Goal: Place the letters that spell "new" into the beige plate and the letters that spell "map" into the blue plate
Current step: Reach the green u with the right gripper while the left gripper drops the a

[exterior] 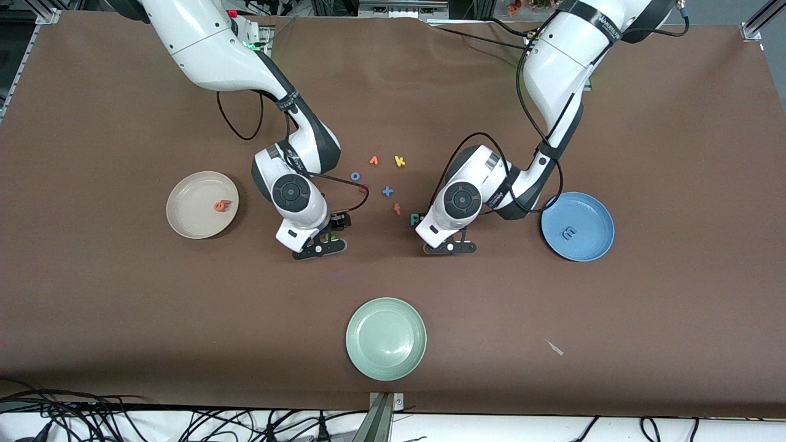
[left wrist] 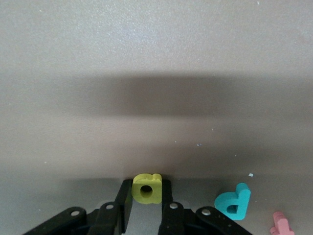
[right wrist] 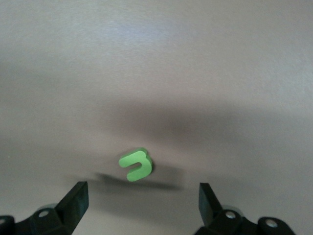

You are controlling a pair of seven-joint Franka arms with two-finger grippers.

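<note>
At lower centre of its wrist view, the left gripper [left wrist: 146, 205] pinches the yellow a [left wrist: 146, 188]; next, lift toward the blue plate [exterior: 592, 245]. The right gripper [right wrist: 142, 200] gapes over the green n [right wrist: 135, 165].

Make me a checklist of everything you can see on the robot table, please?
Surface: brown table.
Job's things: orange e in beige plate; blue m in blue plate; yellow a, teal p, green n on table.
Clutter: green plate, spare letters, white scrap.
Grippers: left gripper closing around yellow a; right gripper open over green n.
Cables: black cable on arms, more along table edge.
Surroundings: metal frame.
</note>
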